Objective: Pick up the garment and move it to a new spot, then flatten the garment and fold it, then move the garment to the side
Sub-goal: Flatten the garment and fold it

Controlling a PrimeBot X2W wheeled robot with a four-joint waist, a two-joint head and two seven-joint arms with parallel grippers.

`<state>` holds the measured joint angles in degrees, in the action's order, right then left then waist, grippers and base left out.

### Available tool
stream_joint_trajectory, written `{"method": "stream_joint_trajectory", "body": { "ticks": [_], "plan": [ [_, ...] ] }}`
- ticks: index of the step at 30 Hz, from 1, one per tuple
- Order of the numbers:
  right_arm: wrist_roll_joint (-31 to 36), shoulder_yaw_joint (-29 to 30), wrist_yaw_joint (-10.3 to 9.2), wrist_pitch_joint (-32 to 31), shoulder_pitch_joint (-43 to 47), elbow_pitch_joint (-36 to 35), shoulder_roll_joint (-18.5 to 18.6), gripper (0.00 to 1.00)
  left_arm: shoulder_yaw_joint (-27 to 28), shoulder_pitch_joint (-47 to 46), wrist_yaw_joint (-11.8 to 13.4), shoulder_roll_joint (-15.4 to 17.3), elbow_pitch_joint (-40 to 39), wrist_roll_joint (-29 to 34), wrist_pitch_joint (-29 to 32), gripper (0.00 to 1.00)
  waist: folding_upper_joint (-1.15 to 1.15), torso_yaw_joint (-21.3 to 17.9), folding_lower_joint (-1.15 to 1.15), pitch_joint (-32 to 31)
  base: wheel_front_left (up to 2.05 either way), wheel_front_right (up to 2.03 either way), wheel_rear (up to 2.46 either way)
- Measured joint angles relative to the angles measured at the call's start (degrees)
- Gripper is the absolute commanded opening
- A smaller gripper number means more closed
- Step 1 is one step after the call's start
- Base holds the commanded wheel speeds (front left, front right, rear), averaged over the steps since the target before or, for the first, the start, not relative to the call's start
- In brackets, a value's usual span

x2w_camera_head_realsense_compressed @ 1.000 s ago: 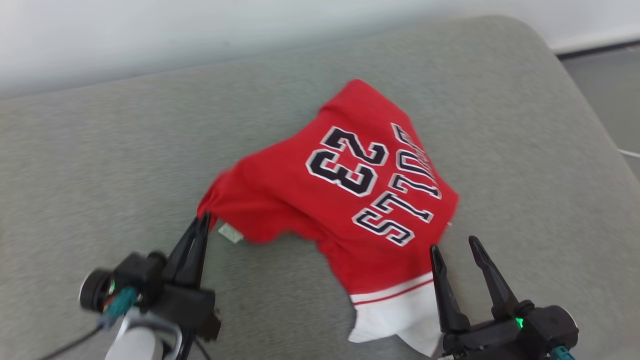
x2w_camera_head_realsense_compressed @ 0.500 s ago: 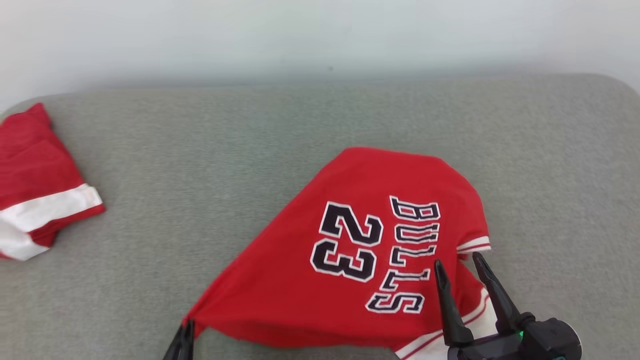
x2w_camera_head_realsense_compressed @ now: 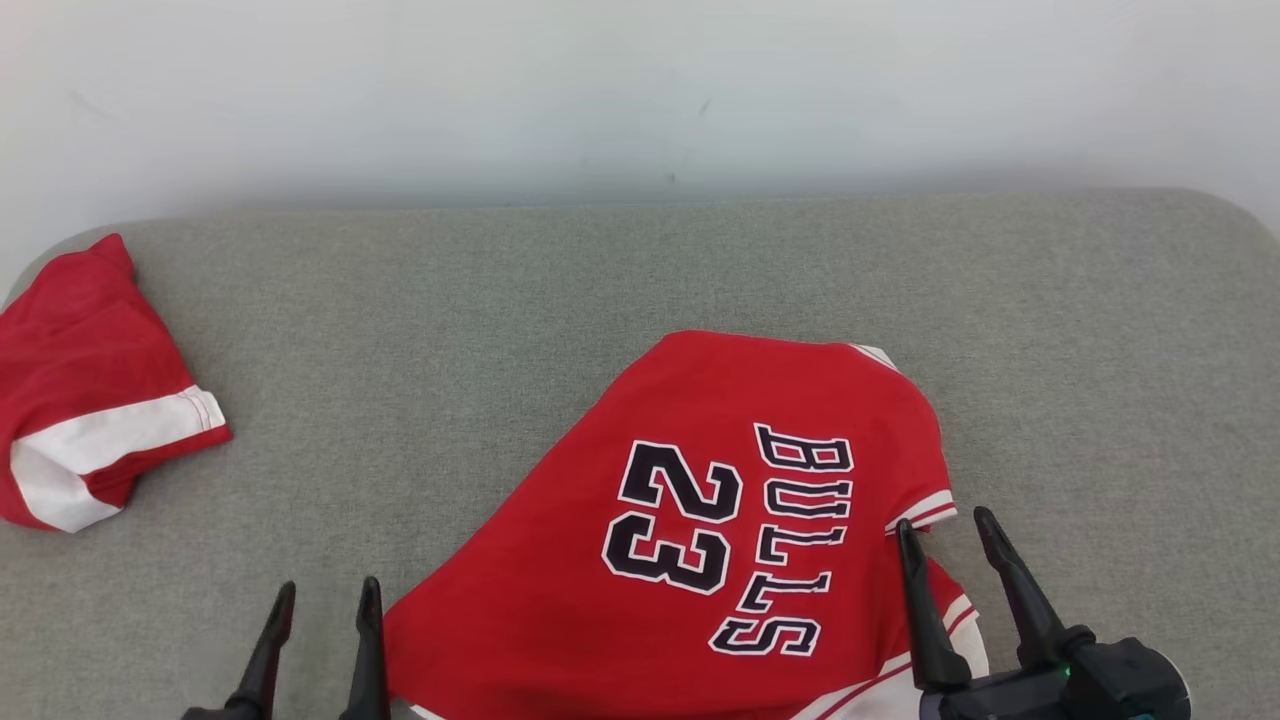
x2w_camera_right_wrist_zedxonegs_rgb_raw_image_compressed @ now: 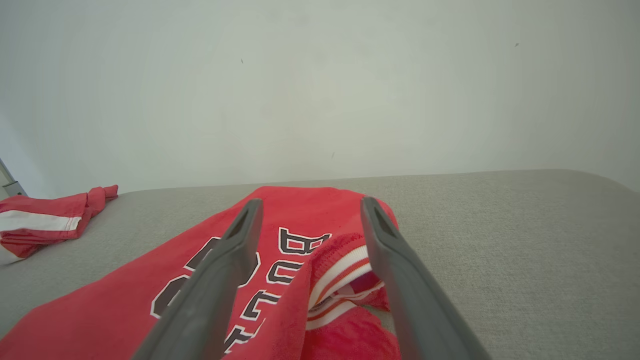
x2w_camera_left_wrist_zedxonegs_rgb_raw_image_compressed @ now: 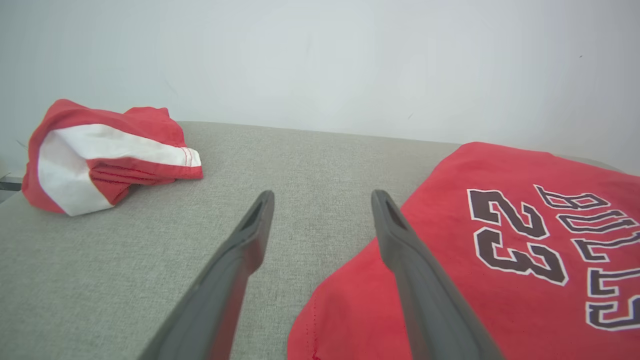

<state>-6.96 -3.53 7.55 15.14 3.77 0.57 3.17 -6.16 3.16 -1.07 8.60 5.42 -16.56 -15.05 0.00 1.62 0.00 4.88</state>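
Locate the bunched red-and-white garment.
The bunched garment lies at the grey surface's left edge in the head view, apart from the Bulls jersey.

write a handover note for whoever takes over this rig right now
Left gripper: open, empty, beside the left edge of the red Bulls 23 jersey.
Right gripper: open, empty, over the jersey's bunched, striped right edge.
Jersey: lies print-up on the grey cushion, lopsided, not flat. Another red-and-white garment sits at the cushion's far left.
Done: jersey apparently set down at its spot.
Left: flatten, fold, move aside.
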Motion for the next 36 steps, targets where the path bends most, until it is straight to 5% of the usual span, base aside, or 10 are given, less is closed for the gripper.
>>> {"method": "stream_joint_trajectory", "body": {
  "ticks": [7, 18, 33, 34, 35, 36],
  "plan": [
    [-0.2, 3.4, 0.0, 0.0, -0.3, 1.4, 0.4, 1.0, 3.5, -0.5, -0.6, -2.9, -4.4, 6.9, 0.0, 1.0, 0.0, -0.6, 0.0, -0.3, 0.0, 0.0, 0.0],
    [-2.4, 5.3, 0.0, 0.0, -7.1, 7.0, 4.1, 1.0, 5.1, 1.7, -1.1, -5.4, -3.6, 8.0, 0.0, 1.0, 0.0, 0.0, 0.0, 0.1, 0.0, 0.0, 0.0],
    [-10.8, -2.1, 0.0, -3.9, -29.7, 42.1, 11.8, 1.0, 2.6, -0.9, -0.9, -5.7, -0.8, 5.9, 0.0, 1.0, 0.0, 5.7, 0.01, 2.6, 0.0, 0.0, 0.0],
    [-12.1, -2.9, 0.0, -4.7, -30.1, 43.4, 11.8, 0.71, 2.6, -0.9, -0.9, -5.7, -0.8, 5.9, 0.0, 1.0, 0.0, 6.0, 0.01, 2.7, 0.0, 0.0, 0.0],
    [-12.8, -4.1, 0.0, -5.7, -30.6, 44.7, 12.0, 0.23, 2.6, -0.9, -0.8, -5.6, -0.8, 5.9, 0.0, 1.0, 0.0, 6.3, 0.01, 2.9, 0.0, 0.0, 0.0],
    [-13.7, -5.2, 0.0, -6.4, -30.9, 45.6, 12.1, 0.0, 2.6, -0.9, -0.8, -5.7, -0.8, 5.7, 0.0, 1.0, 0.0, 6.5, 0.01, 3.0, 0.0, 0.0, 0.0]
  ]
}}
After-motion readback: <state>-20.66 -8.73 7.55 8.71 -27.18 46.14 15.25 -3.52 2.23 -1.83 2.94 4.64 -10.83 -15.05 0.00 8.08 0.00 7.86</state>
